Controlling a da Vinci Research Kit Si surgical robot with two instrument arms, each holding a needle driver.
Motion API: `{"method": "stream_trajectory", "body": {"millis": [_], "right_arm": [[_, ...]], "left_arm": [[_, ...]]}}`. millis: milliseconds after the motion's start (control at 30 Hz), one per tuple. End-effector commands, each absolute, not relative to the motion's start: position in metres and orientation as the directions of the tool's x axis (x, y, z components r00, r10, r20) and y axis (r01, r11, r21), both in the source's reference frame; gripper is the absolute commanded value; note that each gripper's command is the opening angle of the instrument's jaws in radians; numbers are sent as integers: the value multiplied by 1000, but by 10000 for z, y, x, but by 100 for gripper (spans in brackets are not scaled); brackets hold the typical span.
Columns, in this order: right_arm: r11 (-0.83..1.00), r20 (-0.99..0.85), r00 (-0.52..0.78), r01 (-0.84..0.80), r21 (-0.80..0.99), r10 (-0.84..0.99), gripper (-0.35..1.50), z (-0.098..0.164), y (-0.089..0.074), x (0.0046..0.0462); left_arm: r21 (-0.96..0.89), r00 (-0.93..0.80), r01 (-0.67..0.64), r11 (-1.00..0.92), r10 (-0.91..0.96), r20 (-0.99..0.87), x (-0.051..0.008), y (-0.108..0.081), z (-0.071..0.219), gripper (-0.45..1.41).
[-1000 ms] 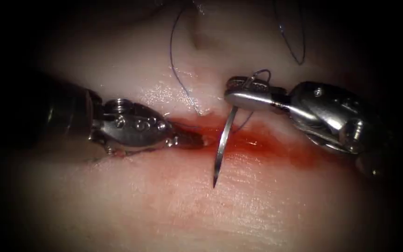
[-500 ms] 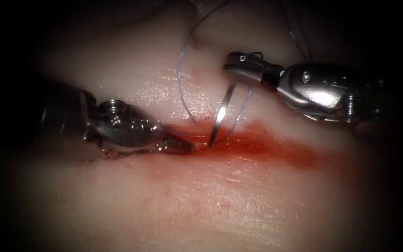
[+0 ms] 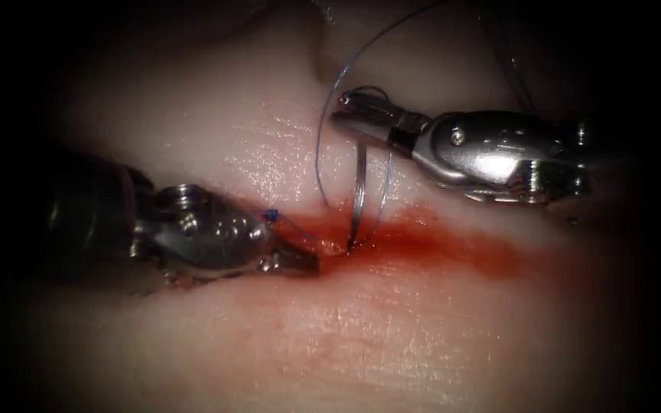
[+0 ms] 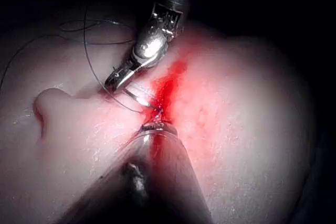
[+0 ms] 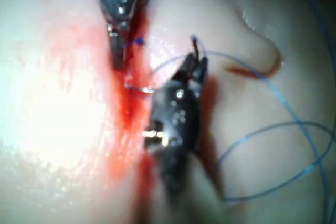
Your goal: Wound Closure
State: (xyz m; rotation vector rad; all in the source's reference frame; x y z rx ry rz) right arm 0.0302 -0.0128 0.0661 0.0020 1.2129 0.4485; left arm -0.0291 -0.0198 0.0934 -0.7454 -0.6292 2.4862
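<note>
Steel needle (image 3: pixel 358 195) stands nearly upright, its tip now down in the cut (image 3: pixel 437 248) after hanging free over the tissue (image 3: pixel 346 336) a second ago. Right tool (image 3: pixel 361 115) is clamped on its rear end, thread (image 3: pixel 323 138) looping beside. Left tool (image 3: pixel 300 260), jaws closed on the cut's edge, steadies it. Next calls for rotating along the curve.

Right tool (image 3: pixel 350 107) gripping needle (image 3: pixel 358 191) near its tail, tip at cut (image 3: pixel 422 245) (red fluid there), left tool (image 3: pixel 304 260) tip in cut
</note>
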Motion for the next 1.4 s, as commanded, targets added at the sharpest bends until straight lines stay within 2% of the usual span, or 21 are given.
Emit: {"method": "stream_trajectory", "body": {"millis": [33, 267, 667, 1400], "right_arm": [[910, -903, 263, -335, 243, 338, -35, 662, -134, 312], [906, -911, 241, -347, 241, 334, -35, 655, -138, 322], [900, -939, 161, -371, 229, 305, -35, 639, -137, 328], [898, -962, 159, -417, 139, 223, -35, 623, -118, 332]], "left_arm": [[-540, -747, -296, -788, 543, -384, -298, -212, 937, -28], [-549, -737, -286, -785, 546, -398, -300, -227, 929, -23], [-544, -741, -271, -794, 532, -409, -288, -239, 939, -25], [-542, -742, -264, -797, 527, -414, -285, -244, 946, -28]]}}
